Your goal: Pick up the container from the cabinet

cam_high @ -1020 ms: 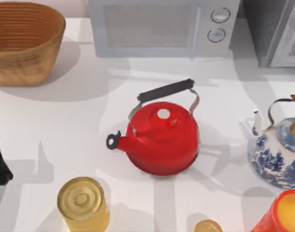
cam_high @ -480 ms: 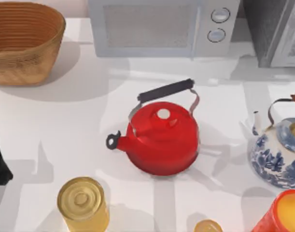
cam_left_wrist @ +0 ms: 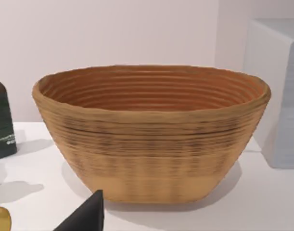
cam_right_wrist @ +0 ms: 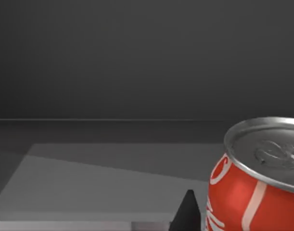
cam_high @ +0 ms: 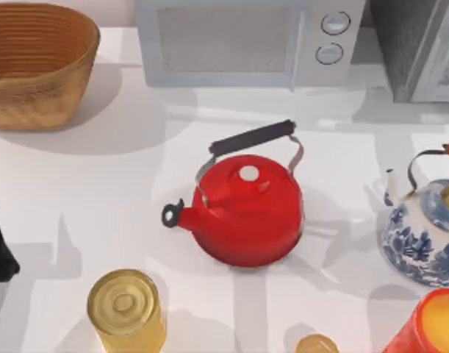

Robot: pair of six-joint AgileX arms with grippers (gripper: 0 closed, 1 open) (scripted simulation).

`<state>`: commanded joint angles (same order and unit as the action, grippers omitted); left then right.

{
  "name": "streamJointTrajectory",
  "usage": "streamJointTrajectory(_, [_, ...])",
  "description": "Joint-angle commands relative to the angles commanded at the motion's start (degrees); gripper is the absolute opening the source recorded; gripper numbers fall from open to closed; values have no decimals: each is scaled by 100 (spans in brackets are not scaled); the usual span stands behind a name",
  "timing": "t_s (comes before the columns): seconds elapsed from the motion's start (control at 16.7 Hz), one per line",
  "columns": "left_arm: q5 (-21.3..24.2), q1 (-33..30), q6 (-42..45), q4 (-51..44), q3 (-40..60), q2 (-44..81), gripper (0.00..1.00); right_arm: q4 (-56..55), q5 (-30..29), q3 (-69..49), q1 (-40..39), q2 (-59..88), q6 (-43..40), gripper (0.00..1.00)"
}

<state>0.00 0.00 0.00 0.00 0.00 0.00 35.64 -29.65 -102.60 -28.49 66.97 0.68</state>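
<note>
The cabinet (cam_high: pixel 419 44) stands at the table's back right, with a dark grey side and a paler framed door. The right wrist view looks into a dark grey interior, where the container, a red soda can (cam_right_wrist: pixel 255 192) with a silver top, stands upright close to the camera. My right gripper's dark fingertip (cam_right_wrist: pixel 187 214) rises just beside the can, and I cannot tell whether it touches it. My left gripper's dark fingertip (cam_left_wrist: pixel 86 216) points at the wicker basket (cam_left_wrist: pixel 151 134), well short of it.
A red kettle (cam_high: pixel 246 209) sits mid-table, with a white microwave (cam_high: pixel 246 40) behind it. A blue-and-white teapot (cam_high: pixel 422 235) stands at the right. A yellow can (cam_high: pixel 126 309) and a red cup (cam_high: pixel 430 323) are near the front. The basket (cam_high: pixel 37 62) is back left, beside a dark bottle (cam_left_wrist: pixel 2 120).
Shadows on the table in front of the cabinet have shifted a little. The kettle, teapot, cans and basket have stayed where they were.
</note>
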Motion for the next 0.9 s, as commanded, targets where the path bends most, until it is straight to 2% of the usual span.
streamJointTrajectory(0.42, [0,0,0,0,0,0,100,-890,731,2479,715,-1670,1,0])
streamJointTrajectory(0.9, [0,0,0,0,0,0,100,-2402,1988,7227,1919,-4508,-32,0])
